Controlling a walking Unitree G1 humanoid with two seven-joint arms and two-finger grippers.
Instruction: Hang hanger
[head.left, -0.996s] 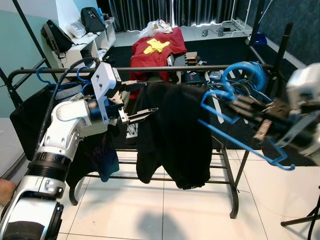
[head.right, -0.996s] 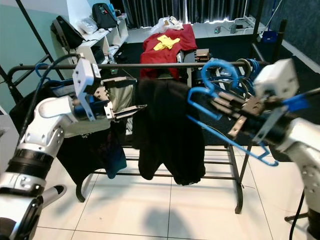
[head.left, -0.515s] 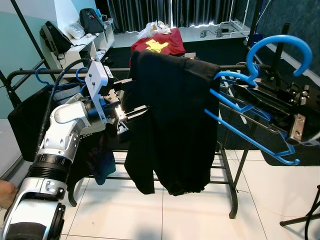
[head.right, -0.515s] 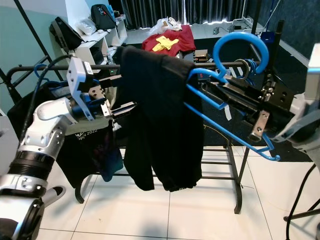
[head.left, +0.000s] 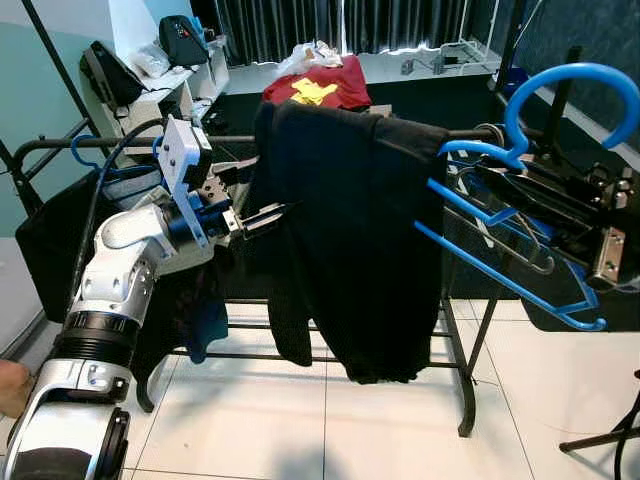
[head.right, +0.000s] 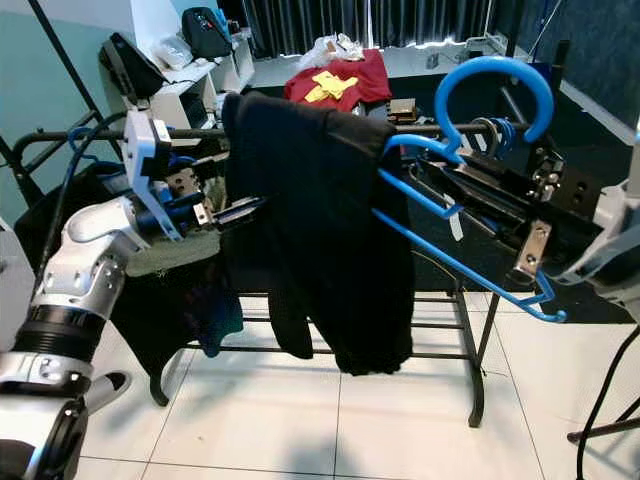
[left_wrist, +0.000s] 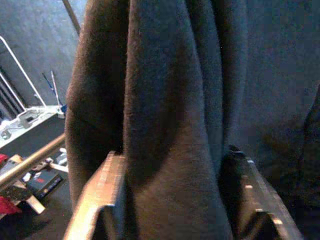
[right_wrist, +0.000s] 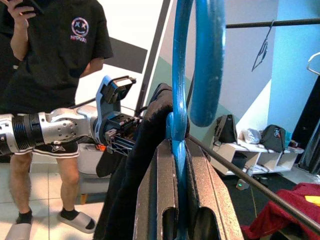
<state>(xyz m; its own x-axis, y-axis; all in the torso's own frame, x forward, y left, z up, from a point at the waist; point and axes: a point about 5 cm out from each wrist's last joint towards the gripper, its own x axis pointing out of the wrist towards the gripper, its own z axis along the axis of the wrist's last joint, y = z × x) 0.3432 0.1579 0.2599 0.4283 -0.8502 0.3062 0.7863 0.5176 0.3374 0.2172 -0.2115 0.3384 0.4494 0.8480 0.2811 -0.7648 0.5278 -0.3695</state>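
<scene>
Curved blue plastic hanger (head.left: 520, 215), draped matte black garment (head.left: 350, 230)

A red garment (head.left: 318, 85) with a yellow patch lay on the dark floor beyond the clothes rack (head.left: 462, 400); a black backpack (head.left: 182, 38) sat on a white shelf (head.left: 165, 100) behind the rack; dark curtains (head.left: 280, 25) hung farther back; a person (right_wrist: 55, 75) in sandals stood beside the rack.
</scene>
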